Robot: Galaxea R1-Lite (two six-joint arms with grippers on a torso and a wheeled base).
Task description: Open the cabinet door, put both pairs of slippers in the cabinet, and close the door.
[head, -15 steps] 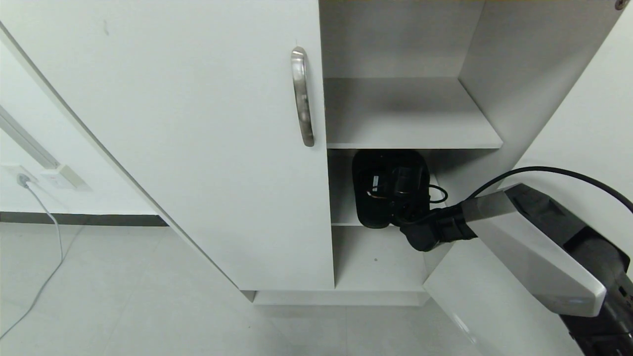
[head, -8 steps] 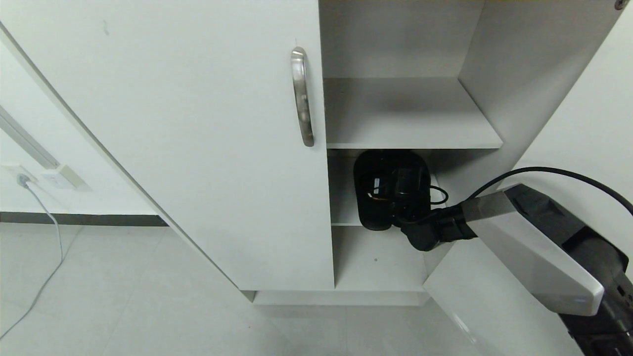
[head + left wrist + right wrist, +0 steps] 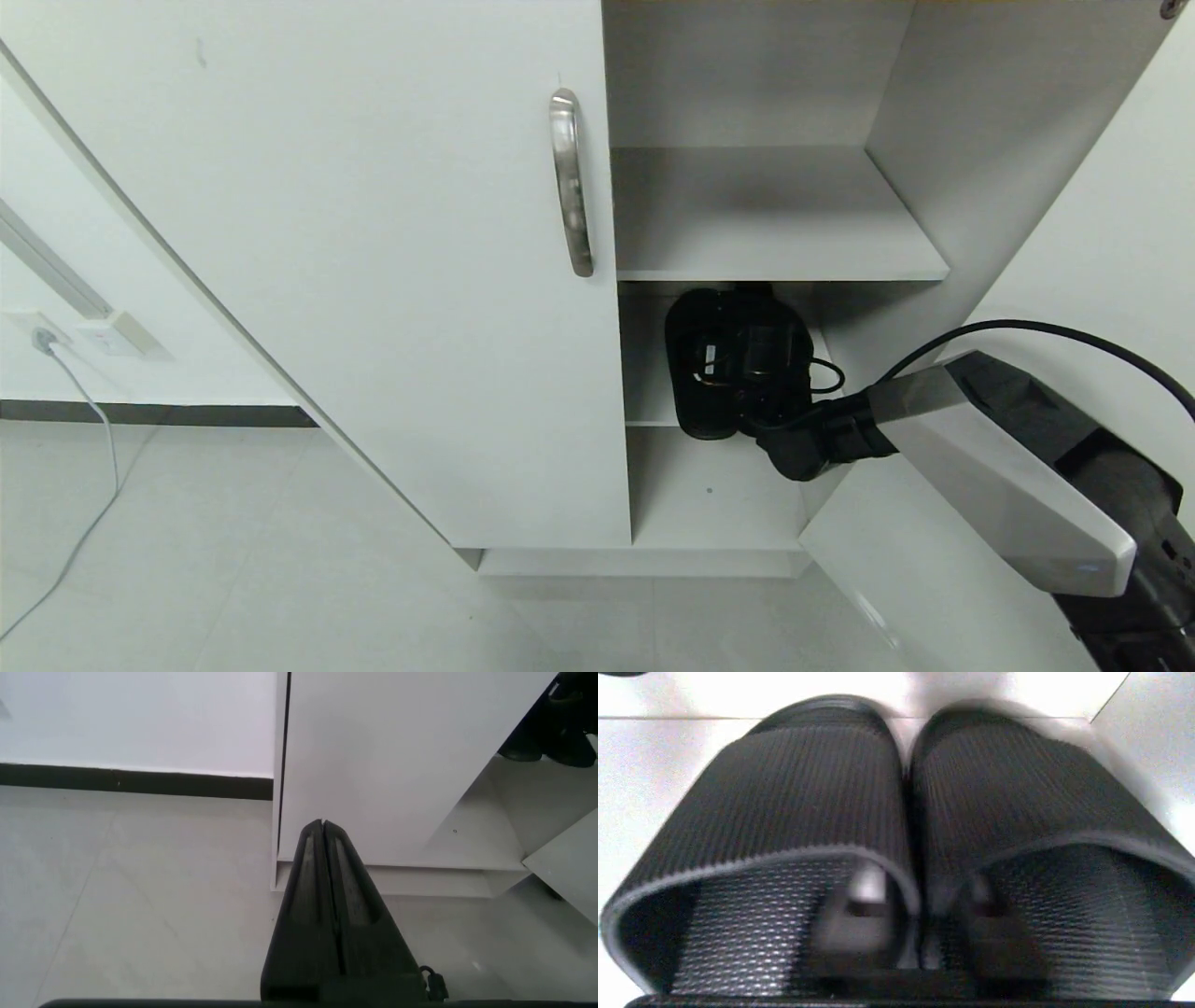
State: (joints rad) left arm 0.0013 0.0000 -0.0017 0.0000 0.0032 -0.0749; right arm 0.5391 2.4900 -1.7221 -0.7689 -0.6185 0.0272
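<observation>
R arm (image 3: 990, 467) edged in, its hand (image 3: 920, 917) opening to let go of the slippers

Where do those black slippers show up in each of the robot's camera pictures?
Head view: black slippers on the middle shelf, just right of the closed door.
Right wrist view: black slippers close up, side by side on the white shelf.
Left wrist view: dark shapes inside the open cabinet, past the closed door's edge, likely them.
Shared landmark: the white shelf under the slippers.
</observation>
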